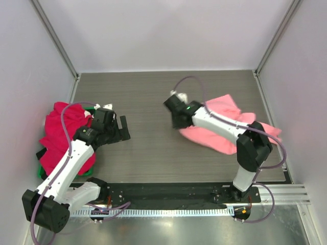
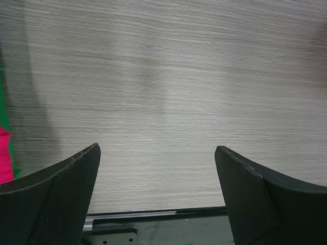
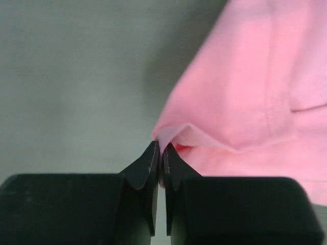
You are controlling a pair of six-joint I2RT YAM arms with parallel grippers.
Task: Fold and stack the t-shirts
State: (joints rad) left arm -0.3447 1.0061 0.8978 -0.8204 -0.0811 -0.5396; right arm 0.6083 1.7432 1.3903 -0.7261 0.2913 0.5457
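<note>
A light salmon-pink t-shirt (image 1: 225,125) lies crumpled on the right of the table; it fills the right of the right wrist view (image 3: 245,92). My right gripper (image 1: 176,121) is at its left edge, shut on a pinched fold of the pink cloth (image 3: 159,145). A pile of crimson t-shirts (image 1: 60,135) with bits of black cloth lies at the left on a green tray (image 1: 41,172). My left gripper (image 1: 121,128) is open and empty over bare table, just right of the pile (image 2: 156,153); a sliver of red cloth (image 2: 4,153) shows at that view's left edge.
The grey wood-grain table (image 1: 148,97) is walled at the back and both sides. A black mounting rail (image 1: 168,193) runs along the near edge and shows in the left wrist view (image 2: 153,224).
</note>
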